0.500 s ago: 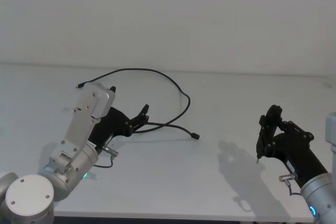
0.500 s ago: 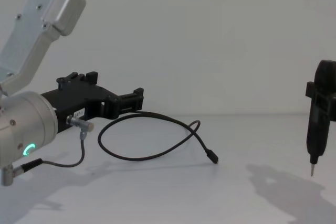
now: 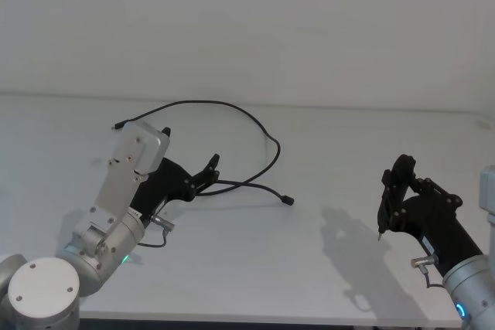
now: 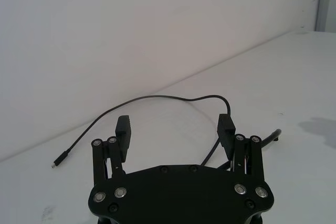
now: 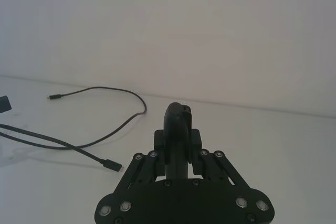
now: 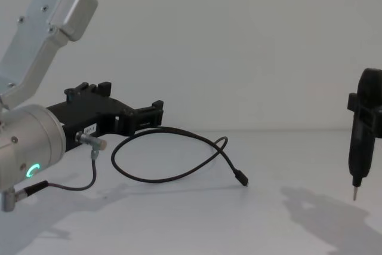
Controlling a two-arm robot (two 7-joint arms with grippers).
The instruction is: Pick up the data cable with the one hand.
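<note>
Data cable (image 3: 267, 138): looped on white counter (image 3: 340, 152). Left pincer (image 3: 209, 170): fingers apart, beside cable. Right pincer (image 3: 401, 200): clamped on dark tool (image 6: 361, 138).

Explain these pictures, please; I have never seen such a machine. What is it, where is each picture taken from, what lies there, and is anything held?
It is a robot with two arms, each ending in a gripper. One picture looks down from its head, one forward from its chest, and two come from the wrists. On the white table lies a long black cable. The left gripper is open, close to the cable, gripping nothing. The right gripper, off to the side, is shut on a dark tool with a thin metal tip.
</note>
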